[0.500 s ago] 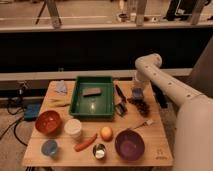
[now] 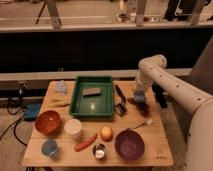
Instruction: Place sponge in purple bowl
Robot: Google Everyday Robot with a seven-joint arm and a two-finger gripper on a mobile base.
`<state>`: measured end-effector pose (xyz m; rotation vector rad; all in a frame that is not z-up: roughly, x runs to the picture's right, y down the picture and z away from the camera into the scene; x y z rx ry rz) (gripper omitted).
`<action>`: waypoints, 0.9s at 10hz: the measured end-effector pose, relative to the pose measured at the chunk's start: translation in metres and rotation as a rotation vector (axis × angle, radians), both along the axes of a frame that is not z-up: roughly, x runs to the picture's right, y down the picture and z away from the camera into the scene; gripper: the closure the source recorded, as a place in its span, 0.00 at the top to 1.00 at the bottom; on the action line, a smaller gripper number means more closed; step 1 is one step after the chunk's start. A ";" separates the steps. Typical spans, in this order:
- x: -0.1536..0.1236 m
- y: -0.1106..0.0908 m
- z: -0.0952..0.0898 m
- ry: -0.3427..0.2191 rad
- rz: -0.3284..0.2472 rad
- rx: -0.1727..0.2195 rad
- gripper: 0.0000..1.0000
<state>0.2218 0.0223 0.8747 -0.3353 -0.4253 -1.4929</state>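
- Reaching in from the right edge, where its base is cut off, the white arm (image 2: 170,85) carries the pincer (image 2: 140,98) low over the right side of the wooden surface (image 2: 160,137).
- The pincer merges with a dark reddish item (image 2: 142,106) beneath it. Whether it is released or clenched cannot be told, nor whether it touches that item.
- The sponge (image 2: 92,91), a grey block, lies in the green tray (image 2: 97,106) toward its far side, apart from the pincer.
- The purple bowl (image 2: 129,145) stands near the front edge of the surface.
- A small mark (image 2: 159,154) at the front right corner is too small to read.
- The dark utensil (image 2: 120,97) between tray and pincer is hard to identify.
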 end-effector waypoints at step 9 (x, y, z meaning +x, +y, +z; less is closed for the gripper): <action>-0.002 0.018 -0.037 -0.014 0.009 -0.014 0.05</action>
